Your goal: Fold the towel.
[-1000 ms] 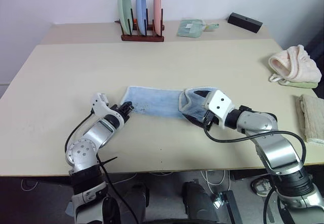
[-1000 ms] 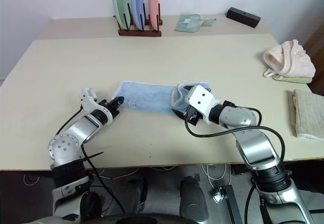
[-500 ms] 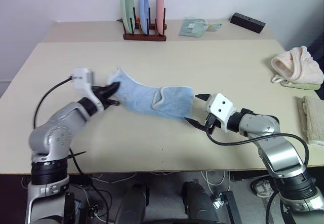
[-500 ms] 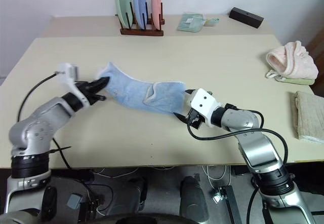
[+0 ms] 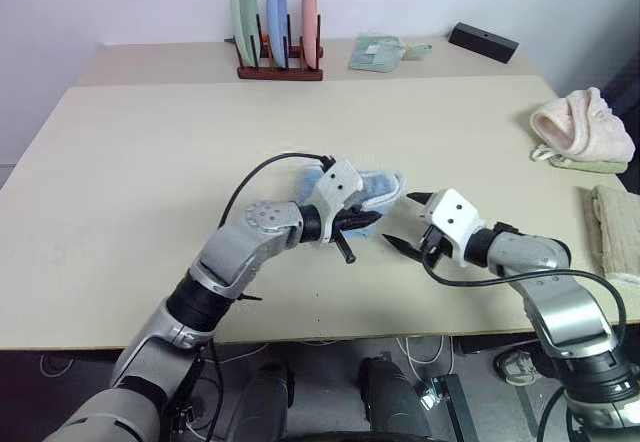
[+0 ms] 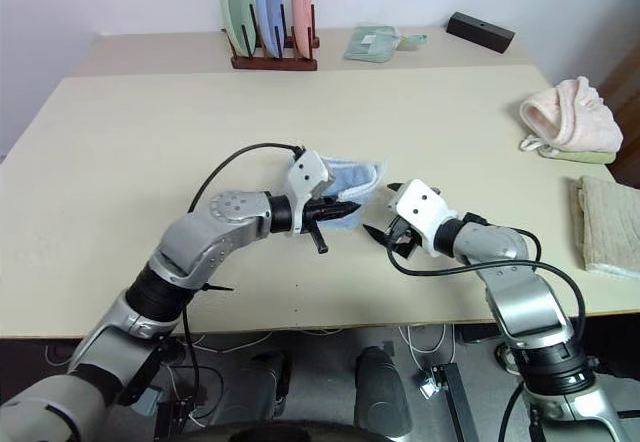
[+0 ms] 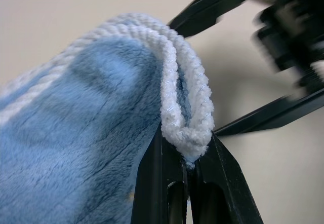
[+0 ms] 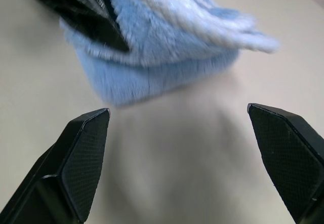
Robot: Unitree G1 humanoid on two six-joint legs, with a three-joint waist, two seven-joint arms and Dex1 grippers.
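A: Status, L gripper?

B: The left gripper (image 7: pixel 188 155) is clamped on the towel (image 5: pixel 375 188). In the left wrist view both black fingers (image 7: pixel 154 183) pinch the doubled white trimmed edge (image 7: pixel 185 127), with no gap between the pads.

A: Towel position?

B: It sits near the centre of the near table (image 5: pixel 150 162), bunched into a short folded heap. The L gripper holds it at the heap's 6 o'clock edge. The blue pile lies over itself in at least two layers. Whether the lower layer rests flat on the table can't be told; the arm covers that part.

A: R gripper?

B: The right gripper (image 5: pixel 407 220) has its jaws spread wide and holds nothing. It's just beside the towel, at approx. 4 o'clock from the heap. In the right wrist view the two fingertips (image 8: pixel 83 148) stand well apart with bare table between them and the blue heap just beyond. No contact with the cloth.

A: Surroundings, outward from the towel?

B: At 12 o'clock, on the far table: a plate rack (image 5: pixel 280 67) with three upright plates, green, blue and pink. At 1 o'clock: a small pale green dustpan (image 5: pixel 376 53) and a black box (image 5: pixel 484 42). At 2–3 o'clock, near the table's right edge: a pink bundled towel (image 5: pixel 583 127). Below it, at 3 o'clock, a beige folded cloth (image 5: pixel 615 230).
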